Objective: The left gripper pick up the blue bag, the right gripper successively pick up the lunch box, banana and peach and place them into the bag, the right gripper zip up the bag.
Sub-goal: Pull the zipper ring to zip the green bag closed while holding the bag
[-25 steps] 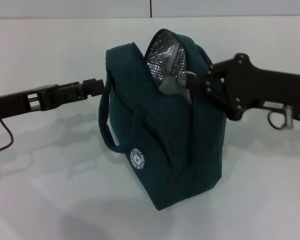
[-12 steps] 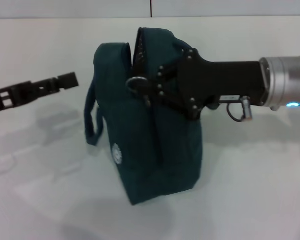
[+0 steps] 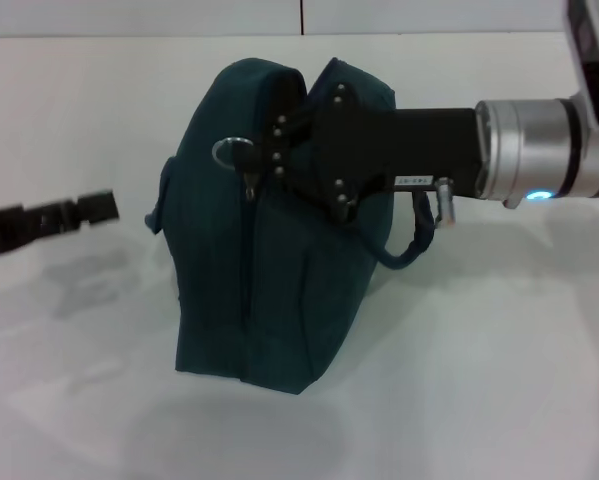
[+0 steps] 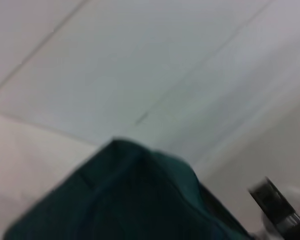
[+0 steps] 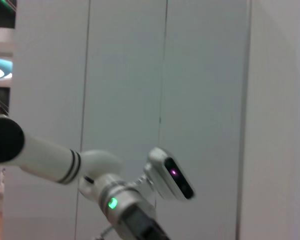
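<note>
1. Blue bag [image 3: 264, 290]: stands upright on the white table [image 3: 499, 380], near the middle of the head view. A dark opening shows along its top edge from this angle. A strap loop [image 3: 404, 250] hangs at the side facing the right arm.
2. Right gripper [image 3: 241, 158]: reaches across the upper part of the bag from the robot's right. Its fingers are pressed together on the zipper pull [image 3: 232, 152], a round metal tab at the bag's top edge on the side toward the left arm.
3. Right arm [image 3: 539, 150]: extends level above the table; a blue light is lit on its silver wrist section.
4. Left gripper [image 3: 97, 206]: sits at the left edge of the head view, raised over the table, well apart from the bag and touching nothing. Whether its fingers are spread or closed cannot be told.
5. Left wrist view: shows the bag's top corner [image 4: 139, 200] close up, with a white wall behind it.
6. Right wrist view: shows the left arm [image 5: 64, 162] with a green light, in front of white wall panels.
</note>
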